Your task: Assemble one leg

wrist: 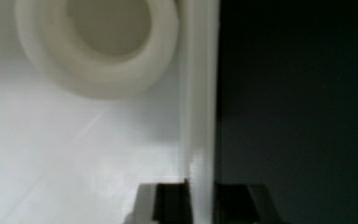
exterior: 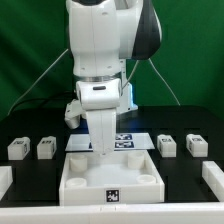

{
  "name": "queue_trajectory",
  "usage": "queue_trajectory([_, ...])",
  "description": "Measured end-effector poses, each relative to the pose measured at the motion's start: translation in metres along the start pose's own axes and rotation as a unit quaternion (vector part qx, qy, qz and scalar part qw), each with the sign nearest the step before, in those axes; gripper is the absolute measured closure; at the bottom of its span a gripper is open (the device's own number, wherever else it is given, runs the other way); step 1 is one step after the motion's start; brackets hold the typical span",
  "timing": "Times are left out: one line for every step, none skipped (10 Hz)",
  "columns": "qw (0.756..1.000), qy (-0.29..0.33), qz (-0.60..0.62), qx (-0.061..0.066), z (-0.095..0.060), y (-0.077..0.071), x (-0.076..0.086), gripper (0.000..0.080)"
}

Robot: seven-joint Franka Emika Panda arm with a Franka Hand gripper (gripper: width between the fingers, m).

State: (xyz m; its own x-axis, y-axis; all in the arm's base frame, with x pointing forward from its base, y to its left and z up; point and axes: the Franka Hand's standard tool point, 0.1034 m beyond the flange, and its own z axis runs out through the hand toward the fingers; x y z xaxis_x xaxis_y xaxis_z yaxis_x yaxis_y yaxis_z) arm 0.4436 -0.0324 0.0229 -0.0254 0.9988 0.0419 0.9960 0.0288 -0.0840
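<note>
My gripper (exterior: 101, 148) reaches down onto the far rim of the large white square part (exterior: 110, 178). In the wrist view its two dark fingers (wrist: 165, 203) stand on either side of that part's thin white rim (wrist: 201, 120), and the jaws close against it. A round corner hole (wrist: 105, 40) of the part shows close by. Several legs, small white blocks, lie on the black table: two at the exterior view's left (exterior: 18, 148) (exterior: 46, 147) and two at the right (exterior: 166, 144) (exterior: 195, 145). None is held.
The marker board (exterior: 124, 140) lies just behind the square part, beside the arm. White pieces sit at the front left edge (exterior: 5, 180) and front right edge (exterior: 213, 178). Cables hang behind the arm against a green backdrop.
</note>
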Motion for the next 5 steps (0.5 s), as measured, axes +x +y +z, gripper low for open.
queue_trajectory([1.0, 0.0, 0.004, -0.001, 0.0, 0.003, 0.006, 0.0742])
queue_trajectory([1.0, 0.002, 0.012, -0.003, 0.0, 0.009, 0.015, 0.0742])
queue_trajectory([1.0, 0.003, 0.015, -0.007, -0.001, 0.016, 0.024, 0.0742])
queue_trajectory([1.0, 0.005, 0.02, -0.011, -0.001, 0.024, 0.03, 0.0742])
queue_trajectory([1.0, 0.007, 0.025, -0.016, -0.001, 0.034, 0.038, 0.0742])
